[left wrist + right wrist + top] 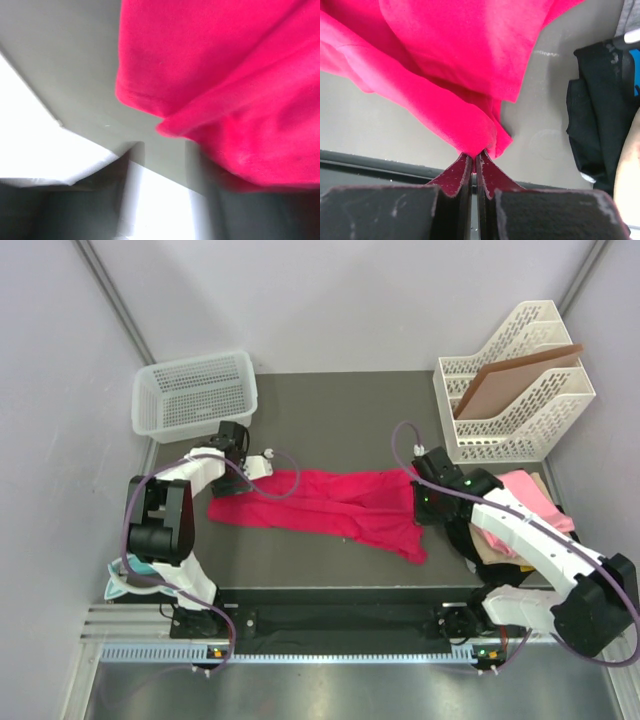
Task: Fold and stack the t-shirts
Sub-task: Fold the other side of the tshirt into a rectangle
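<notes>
A white mesh basket (195, 392) sits at eleven o'clock on the dark table (330, 405). At one o'clock stands a white file rack (515, 390), holding a brown board (510, 380) tilted inside.

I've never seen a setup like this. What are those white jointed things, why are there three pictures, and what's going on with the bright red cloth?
The white jointed things are two robot arms bolted at the table's near edge. One picture looks down from above; the other two come from small cameras on each arm's wrist. A crimson-pink t-shirt lies stretched across the dark table. The right pincer is shut on one end of it, seen close up in the right wrist view. The left pincer sits at the other end, with the cloth lying just beyond it, not clearly gripped. A white basket and a file rack stand at the back; more shirts are piled on the right.
</notes>
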Controlling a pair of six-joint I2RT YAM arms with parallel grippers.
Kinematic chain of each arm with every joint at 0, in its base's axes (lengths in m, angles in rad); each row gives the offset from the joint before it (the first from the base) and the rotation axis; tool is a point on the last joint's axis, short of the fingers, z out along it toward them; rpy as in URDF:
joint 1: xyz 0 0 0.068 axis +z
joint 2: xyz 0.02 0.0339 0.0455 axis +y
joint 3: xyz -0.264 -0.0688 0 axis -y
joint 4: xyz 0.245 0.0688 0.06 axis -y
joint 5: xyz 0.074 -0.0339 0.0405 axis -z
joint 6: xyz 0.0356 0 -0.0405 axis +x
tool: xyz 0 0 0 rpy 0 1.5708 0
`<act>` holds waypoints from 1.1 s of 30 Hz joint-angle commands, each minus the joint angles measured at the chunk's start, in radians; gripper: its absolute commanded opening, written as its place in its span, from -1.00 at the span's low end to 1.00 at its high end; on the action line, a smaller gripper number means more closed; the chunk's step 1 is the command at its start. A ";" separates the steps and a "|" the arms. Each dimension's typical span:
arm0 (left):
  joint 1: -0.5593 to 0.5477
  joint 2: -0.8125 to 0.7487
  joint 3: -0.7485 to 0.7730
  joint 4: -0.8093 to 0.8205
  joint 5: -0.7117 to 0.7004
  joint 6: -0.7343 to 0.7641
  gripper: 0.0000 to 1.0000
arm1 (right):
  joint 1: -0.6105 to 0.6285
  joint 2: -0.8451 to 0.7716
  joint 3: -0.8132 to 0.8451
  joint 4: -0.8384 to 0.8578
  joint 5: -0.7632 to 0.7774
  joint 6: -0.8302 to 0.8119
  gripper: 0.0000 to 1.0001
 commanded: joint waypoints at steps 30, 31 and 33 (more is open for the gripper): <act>-0.002 -0.110 -0.062 -0.215 0.277 -0.262 0.94 | -0.159 0.177 -0.003 0.208 -0.040 -0.096 -1.00; 0.007 -0.102 -0.062 -0.205 0.269 -0.259 0.94 | -0.166 0.184 -0.003 0.217 -0.046 -0.096 -1.00; 0.016 -0.081 -0.058 -0.192 0.269 -0.253 0.93 | -0.185 0.213 0.002 0.242 -0.053 -0.096 -1.00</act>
